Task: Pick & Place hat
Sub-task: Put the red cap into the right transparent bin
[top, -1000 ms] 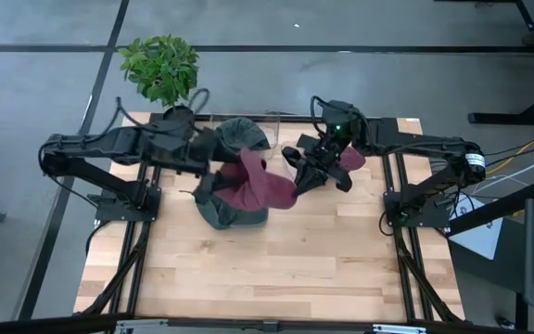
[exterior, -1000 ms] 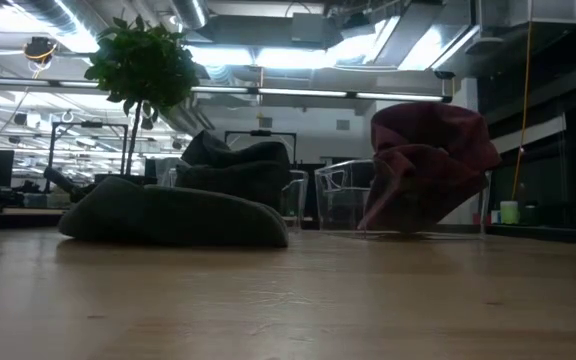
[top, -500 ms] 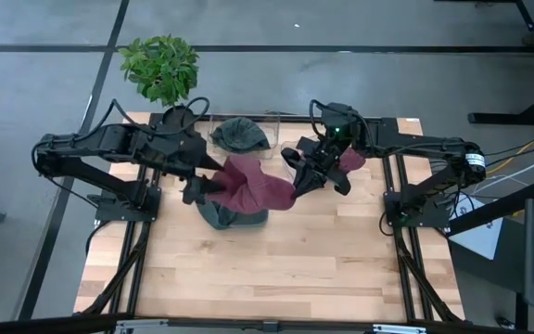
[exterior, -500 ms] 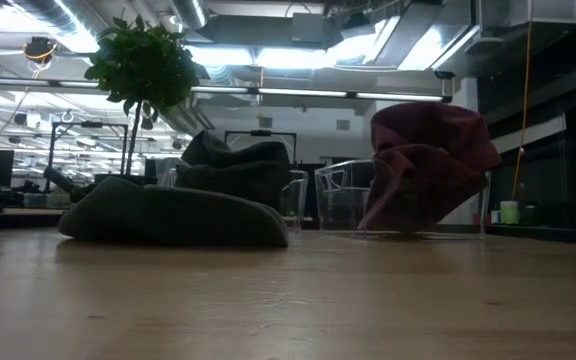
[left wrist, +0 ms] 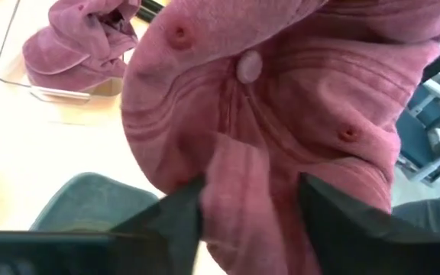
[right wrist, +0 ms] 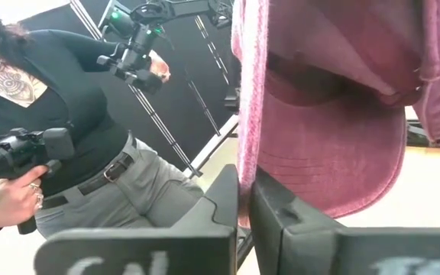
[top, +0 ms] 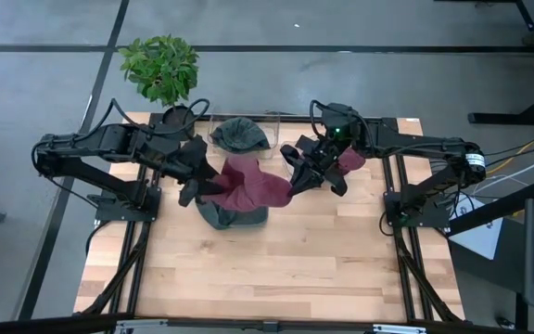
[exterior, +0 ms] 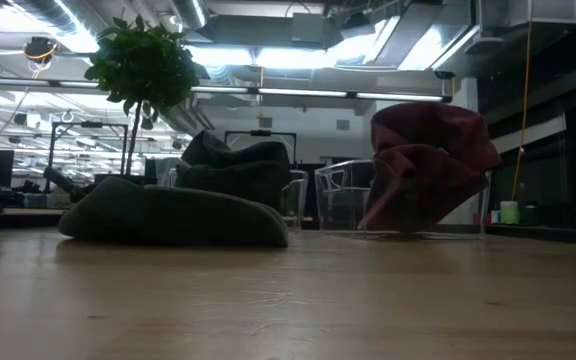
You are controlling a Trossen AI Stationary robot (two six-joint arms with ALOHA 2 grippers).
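Left hand [top: 196,183] closing and right hand [top: 297,176] clamped on maroon hat [top: 253,188], stretched above wooden tabletop [top: 276,260]. Green hat [top: 228,216] beneath. Plant [top: 160,65] at corner. Person [right wrist: 67,114] beyond, holding robot-arm controller.

A leafy potted plant [top: 161,67] stands just off the far left corner of the wooden table [top: 276,269]. A clear plastic bin [exterior: 343,196] sits toward the table's far edge. Beyond the table stands a person [right wrist: 67,122], apparently holding a robot-arm controller
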